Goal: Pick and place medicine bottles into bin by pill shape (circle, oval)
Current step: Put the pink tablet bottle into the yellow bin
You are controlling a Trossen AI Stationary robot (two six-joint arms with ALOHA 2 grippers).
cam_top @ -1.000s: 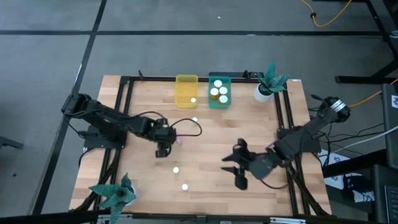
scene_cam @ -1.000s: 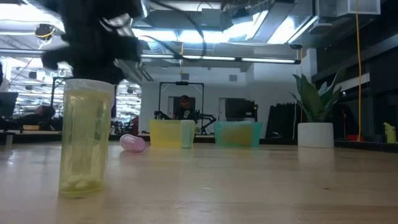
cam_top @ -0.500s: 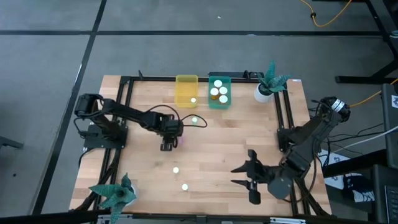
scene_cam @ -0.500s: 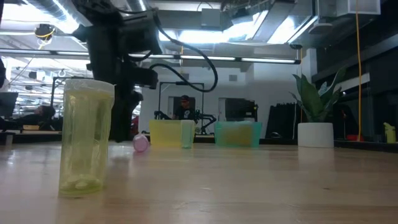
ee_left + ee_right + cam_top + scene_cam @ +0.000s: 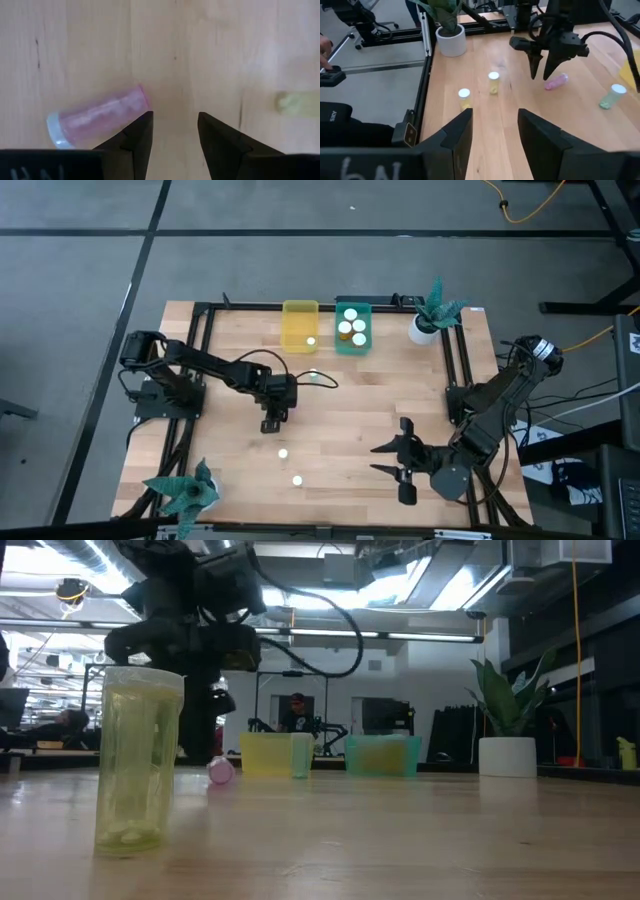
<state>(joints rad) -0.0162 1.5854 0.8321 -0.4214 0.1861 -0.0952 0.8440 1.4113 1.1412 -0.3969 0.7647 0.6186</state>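
A pink bottle [image 5: 97, 121] with a white cap lies on its side on the table; it also shows in the low view [image 5: 220, 771]. My left gripper [image 5: 175, 117] is open and points down over the table's middle [image 5: 271, 423], with the bottle just outside one finger. A greenish bottle [image 5: 312, 374] stands beyond it. Two bottles [image 5: 283, 452] [image 5: 296, 479] stand near the front. The yellow bin [image 5: 300, 320] holds one bottle, the teal bin [image 5: 352, 342] four. My right gripper [image 5: 378, 460] is open and empty at the front right. My left gripper points down with one fingertip [image 5: 142, 125] right beside the pink bottle's bottom end [image 5: 137, 100], on its outer side. I cannot tell whether it touches. The bottle lies flat on the table, outside the gap between the fingers.
A white plant pot [image 5: 422, 330] stands at the far right corner, and a green paper plant [image 5: 185, 492] at the near left corner. A black frame [image 5: 205, 330] runs along the table's edges. Bare wood lies between the two grippers.
My left gripper has gone down and a little to the right, coming to the pink bottle. My right gripper has drawn back toward the table's near right corner. Both have stayed open.
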